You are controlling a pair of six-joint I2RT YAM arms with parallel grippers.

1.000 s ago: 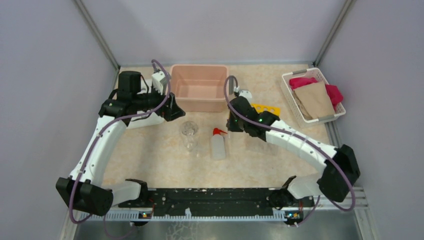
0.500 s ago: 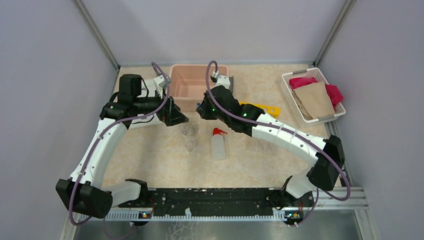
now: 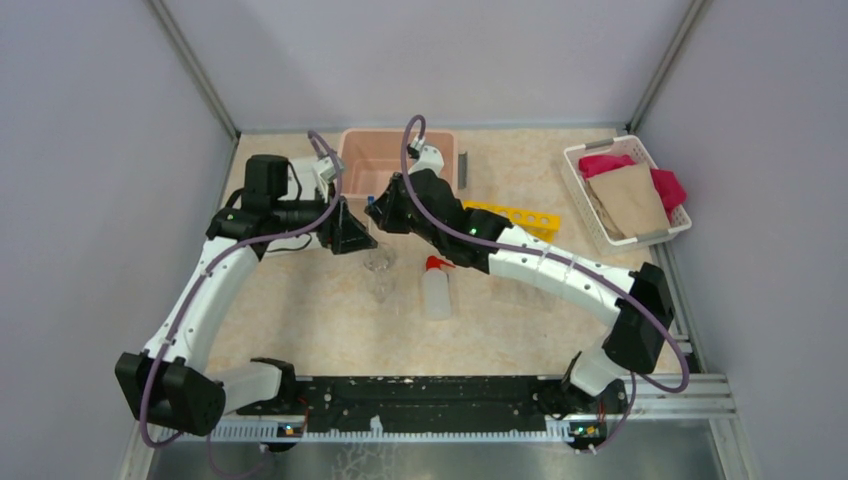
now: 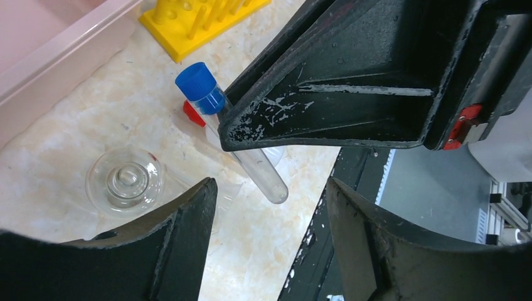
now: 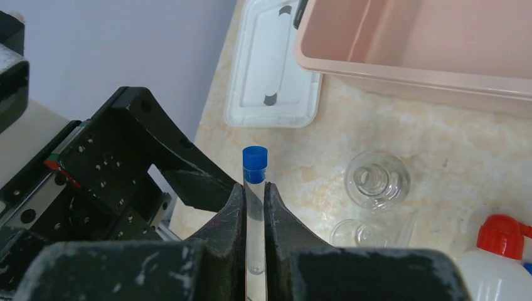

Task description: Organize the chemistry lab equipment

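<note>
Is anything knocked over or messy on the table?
The white squeeze bottle stands upright in the middle of the table, red nozzle on top. Nothing looks spilled or broken.

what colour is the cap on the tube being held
Blue: the cap of the tube, clearest in the right wrist view.

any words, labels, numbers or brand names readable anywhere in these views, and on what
No readable text in any view.
squeeze bottle: plain white side, no label seen.
blue-capped tube: no markings seen.
white lid: two dark marks, not letters.
yellow rack: no numbers seen.
</note>
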